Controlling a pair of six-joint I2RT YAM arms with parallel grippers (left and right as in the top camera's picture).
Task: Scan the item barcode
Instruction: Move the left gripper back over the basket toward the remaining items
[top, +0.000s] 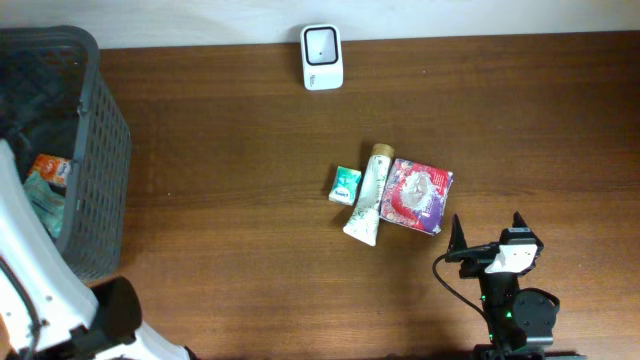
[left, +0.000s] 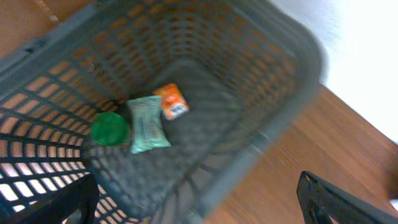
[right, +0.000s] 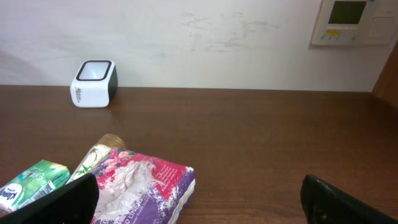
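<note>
Three items are laid close together mid-table, presumably as stock awaiting the scan: a small green cardboard box (top: 345, 185), a cream-and-green plastic tube (top: 366, 197) just beside it, and a purple-and-red foil packet (top: 419, 194) against the tube. Which is meant next cannot be told. The white cube-shaped barcode scanner (top: 322, 57) is set at the far edge, window facing up, well apart from them.

The right gripper (top: 486, 226) is held near the packet, spread wide with nothing gripped, seemingly poised for a pick. The left gripper (left: 199, 183) is likewise spread wide and empty above the dark grey plastic mesh basket (top: 100, 150), probably the bin it picks items from.

Its contents are shown plainly only by the left wrist view: a round green lid (left: 109, 129), a mint-green packet (left: 148, 123) and an orange packet (left: 171, 101). A beige wall panel (right: 351, 22) is seen from the right wrist alone.
</note>
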